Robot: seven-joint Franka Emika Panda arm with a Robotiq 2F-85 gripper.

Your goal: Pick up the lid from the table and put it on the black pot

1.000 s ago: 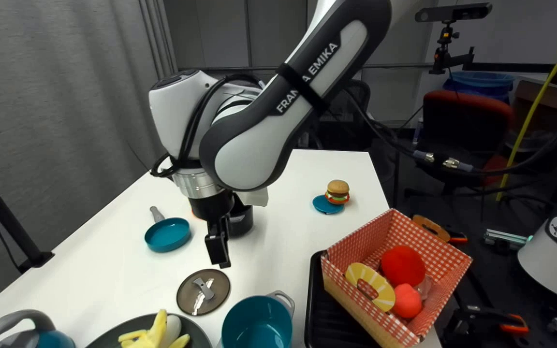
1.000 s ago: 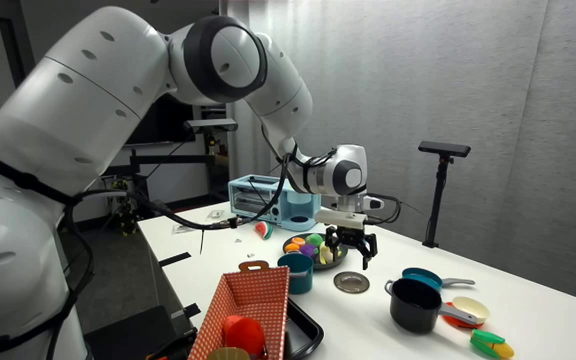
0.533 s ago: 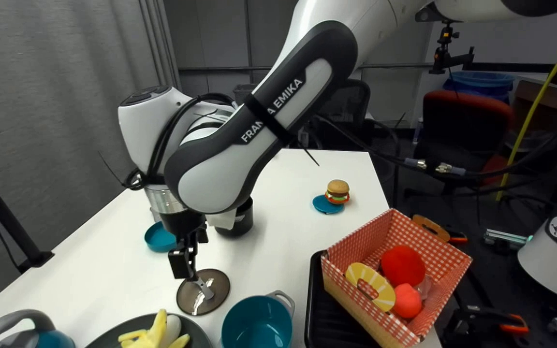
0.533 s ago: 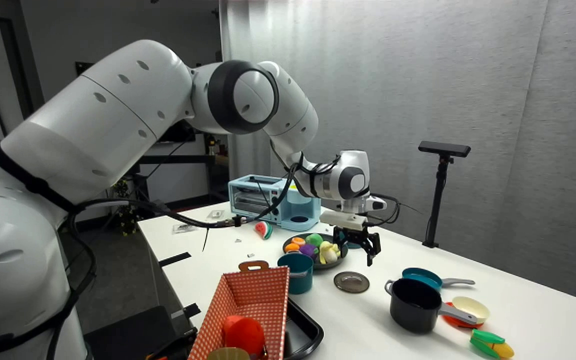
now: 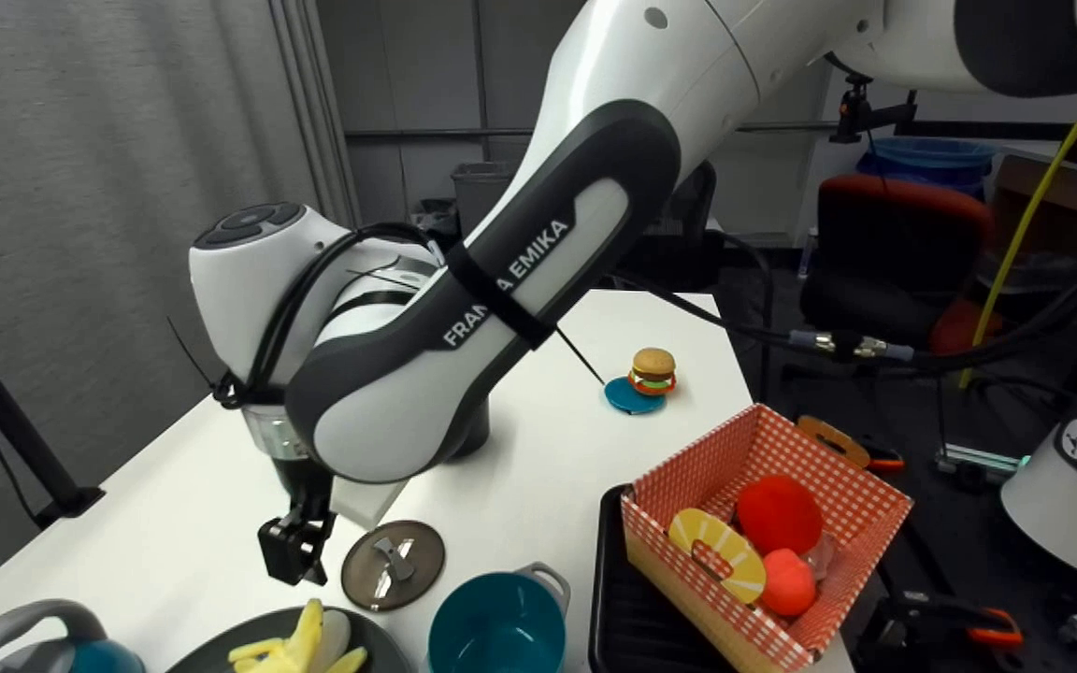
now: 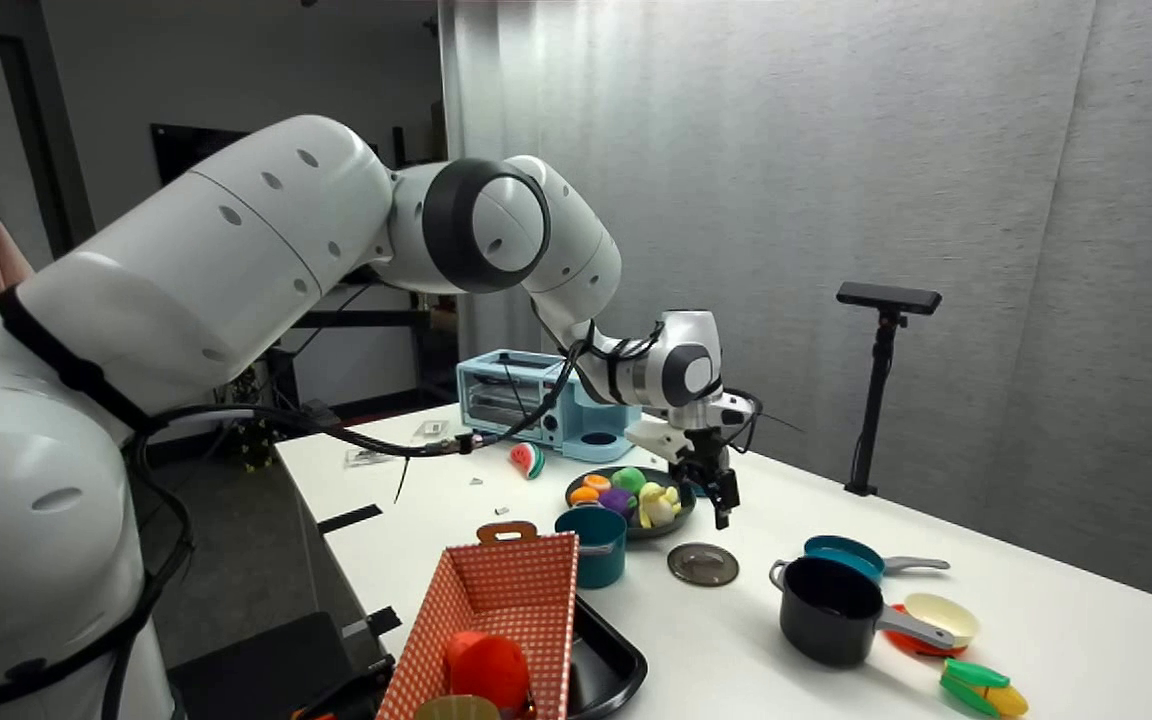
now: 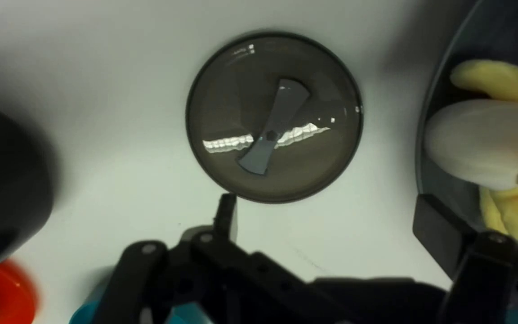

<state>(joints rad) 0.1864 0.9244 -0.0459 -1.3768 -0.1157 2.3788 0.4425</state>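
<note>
The lid, a grey-brown see-through disc with a grey bar handle, lies flat on the white table in both exterior views [image 5: 378, 578] [image 6: 704, 566]. It also shows whole in the wrist view [image 7: 281, 180]. My gripper [image 7: 326, 211] is open and empty, its fingers wide apart. In the wrist view the left fingertip overlaps the lid's near rim, but the gripper hovers above the table. In an exterior view the gripper [image 5: 295, 561] is just left of the lid. The black pot [image 6: 829, 615] stands upright and uncovered. It is mostly hidden behind the arm in an exterior view [image 5: 477, 432].
A teal pot [image 6: 601, 565] stands beside the lid. A dark plate [image 6: 648, 531] of toy food lies behind it. A checked basket [image 5: 786, 439] rests on a black tray [image 5: 627, 608]. A teal pan [image 6: 841, 548] is behind the black pot. A kettle [image 5: 94, 654] stands at the near corner.
My gripper has moved down and past the lid, to the left in an exterior view, and the wrist has turned. The fingers stay open. The lid and black pot have not moved.
</note>
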